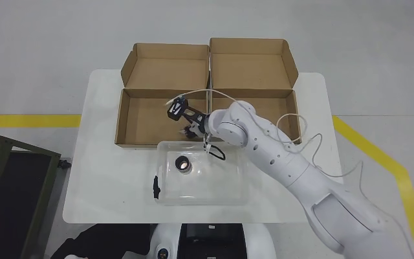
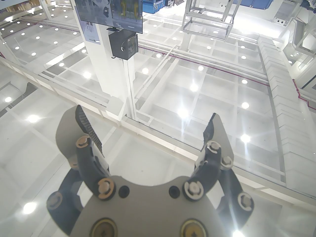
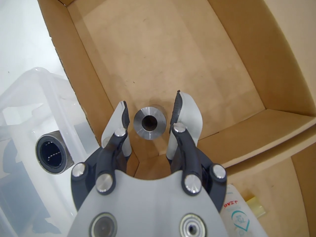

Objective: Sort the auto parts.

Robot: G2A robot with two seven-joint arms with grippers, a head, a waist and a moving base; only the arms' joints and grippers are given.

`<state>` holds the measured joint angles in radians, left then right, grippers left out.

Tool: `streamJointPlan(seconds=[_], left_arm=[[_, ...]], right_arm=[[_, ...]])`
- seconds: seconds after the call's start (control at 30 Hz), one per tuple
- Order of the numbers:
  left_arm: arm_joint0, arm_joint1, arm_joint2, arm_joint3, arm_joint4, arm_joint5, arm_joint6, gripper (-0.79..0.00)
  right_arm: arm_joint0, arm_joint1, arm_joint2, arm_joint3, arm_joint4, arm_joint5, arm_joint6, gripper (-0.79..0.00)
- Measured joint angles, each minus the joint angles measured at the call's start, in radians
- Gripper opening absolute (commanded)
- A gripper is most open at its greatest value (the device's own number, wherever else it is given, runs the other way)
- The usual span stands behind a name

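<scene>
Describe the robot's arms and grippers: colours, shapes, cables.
The right arm is glossy white with rounded segments; a thin white cable loops beside it. The right gripper has a grey base plate with round screws, black linkages and two pale curved fingers faced with black ribbed pads. The left gripper is the same build, with brassy-looking screws.

The white surface carries a clear bin. Just beyond the bin, a box and a second box stand side by side, both open.
</scene>
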<state>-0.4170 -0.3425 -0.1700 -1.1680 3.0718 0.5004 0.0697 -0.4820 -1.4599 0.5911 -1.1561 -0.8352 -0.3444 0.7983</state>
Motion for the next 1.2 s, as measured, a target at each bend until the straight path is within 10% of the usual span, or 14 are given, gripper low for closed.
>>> streamJointPlan(seconds=[0.53,0.73,1.2], left_arm=[[0.000,0.000,0.000,0.000,0.000,0.000,0.000,0.000],[0.000,0.000,0.000,0.000,0.000,0.000,0.000,0.000],[0.000,0.000,0.000,0.000,0.000,0.000,0.000,0.000]], right_arm=[[-0.265,0.098,0.171,-0.546,-0.140,-0.023,0.131,-0.391],[-0.374,0.126,0.199,-0.678,-0.199,-0.085,0.154,-0.252],[-0.496,0.154,0.194,-0.670,-0.307,-0.165,0.112,-0.185]])
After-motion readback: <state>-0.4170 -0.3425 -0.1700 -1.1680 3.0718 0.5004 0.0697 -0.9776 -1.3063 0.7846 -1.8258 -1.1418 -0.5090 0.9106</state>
